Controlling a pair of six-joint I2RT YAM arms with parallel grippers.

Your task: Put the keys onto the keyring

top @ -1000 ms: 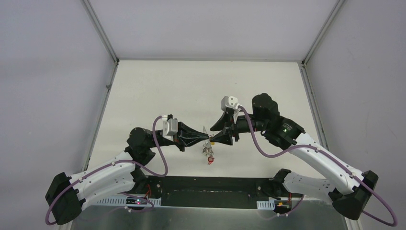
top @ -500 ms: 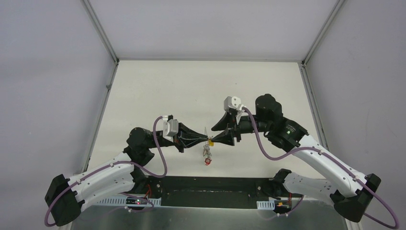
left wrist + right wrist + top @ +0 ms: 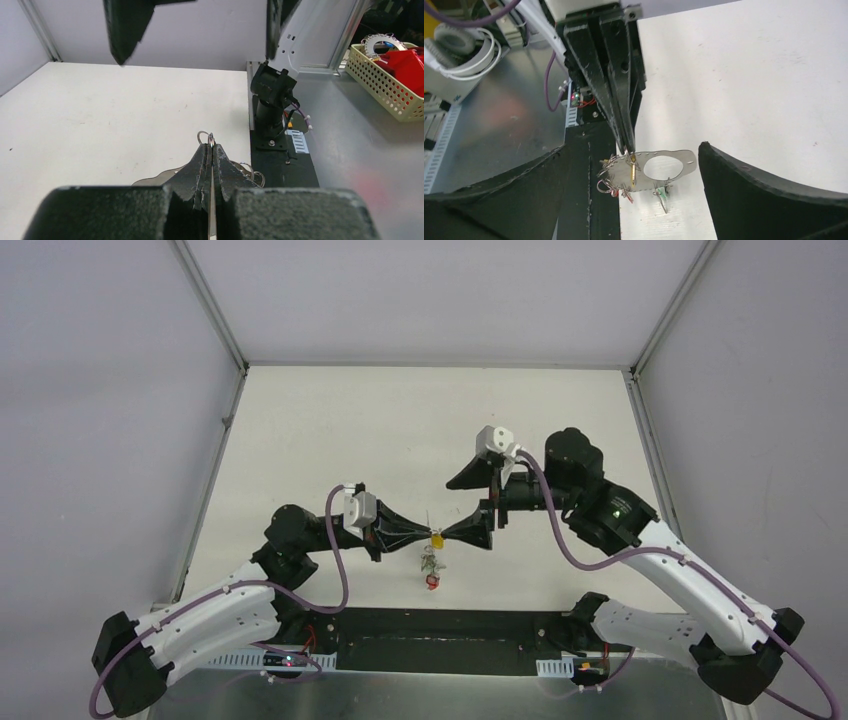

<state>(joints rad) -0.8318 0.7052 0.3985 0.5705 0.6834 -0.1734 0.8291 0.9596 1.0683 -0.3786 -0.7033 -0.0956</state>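
Keys [image 3: 430, 562] hang in a small bunch above the white table [image 3: 350, 420], midway between the two arms, with a yellow tag [image 3: 437, 538] at the top of the bunch and a red tag [image 3: 431, 583] at the bottom. The left gripper [image 3: 428, 537] points right, its fingers pressed together at the yellow tag. The right gripper [image 3: 448, 510] faces it from the other side with its fingers spread wide, one reaching the tag and the other well above it.

From the left wrist, the two fingers [image 3: 202, 165] lie flat against each other with a thin metal edge between them. Small rings [image 3: 202, 134] poke out around their tips. The right gripper's fingers [image 3: 127, 25] hang at the top of the view, well apart. A pale basket [image 3: 395, 75] sits far off to the right.

From the right wrist, the keyring [image 3: 686, 160] shows as a flat grey metal piece with an oval opening. It is clamped at one end by the left gripper's closed tips, just beside the yellow tag. Below that end the keys and their rings cluster, a green tag [image 3: 664, 195] hanging lowest. The right fingers [image 3: 764, 195] stand on either side of it all — touching neither keyring nor keys here.
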